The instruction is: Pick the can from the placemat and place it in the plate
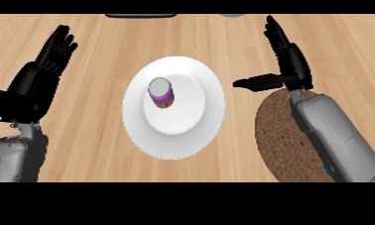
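A kitchen: wooden counter, white plate, woven placemat.

Can upright on plate, between two open hands

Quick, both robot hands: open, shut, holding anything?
Left robot hand: open, holding nothing.
Right robot hand: open, holding nothing; can stands on the plate.

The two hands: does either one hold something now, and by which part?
Nothing is held. The left hand and the right hand are both open, and the can stands upright on the white plate, apart from both.
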Controlling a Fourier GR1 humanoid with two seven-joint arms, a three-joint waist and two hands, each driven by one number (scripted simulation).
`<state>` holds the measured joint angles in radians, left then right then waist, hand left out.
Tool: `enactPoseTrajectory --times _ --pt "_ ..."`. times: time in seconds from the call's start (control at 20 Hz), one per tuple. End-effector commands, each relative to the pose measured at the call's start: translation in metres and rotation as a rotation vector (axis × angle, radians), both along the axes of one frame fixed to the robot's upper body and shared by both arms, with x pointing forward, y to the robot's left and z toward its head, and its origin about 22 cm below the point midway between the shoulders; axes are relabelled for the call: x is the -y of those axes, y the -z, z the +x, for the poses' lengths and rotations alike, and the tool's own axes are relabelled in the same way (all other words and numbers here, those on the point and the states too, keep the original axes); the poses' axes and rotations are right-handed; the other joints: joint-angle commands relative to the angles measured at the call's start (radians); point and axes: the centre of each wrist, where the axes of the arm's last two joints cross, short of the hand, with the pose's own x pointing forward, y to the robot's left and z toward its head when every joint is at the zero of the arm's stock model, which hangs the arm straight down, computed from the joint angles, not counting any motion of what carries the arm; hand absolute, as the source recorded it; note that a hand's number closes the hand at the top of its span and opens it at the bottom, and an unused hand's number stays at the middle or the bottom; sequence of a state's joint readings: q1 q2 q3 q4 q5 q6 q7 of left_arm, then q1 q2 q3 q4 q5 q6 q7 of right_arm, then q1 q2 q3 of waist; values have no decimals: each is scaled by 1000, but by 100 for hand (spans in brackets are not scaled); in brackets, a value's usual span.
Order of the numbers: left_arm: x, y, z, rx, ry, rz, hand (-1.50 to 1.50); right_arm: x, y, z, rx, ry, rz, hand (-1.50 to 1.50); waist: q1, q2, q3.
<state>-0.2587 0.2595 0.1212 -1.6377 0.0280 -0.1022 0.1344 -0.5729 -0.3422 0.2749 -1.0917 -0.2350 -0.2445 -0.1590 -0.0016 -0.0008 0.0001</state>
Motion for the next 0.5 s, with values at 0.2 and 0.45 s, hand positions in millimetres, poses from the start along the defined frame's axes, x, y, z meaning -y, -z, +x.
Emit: enactPoseTrajectory --times 0.2,0.45 --pt "-13 3 7 -1 6 -11 0 84 19 -32 -3 -23 -33 -150 -3 1 0" --pt "3 -3 9 16 -8 1 0 95 13 -12 54 38 -88 -150 5 2 0"
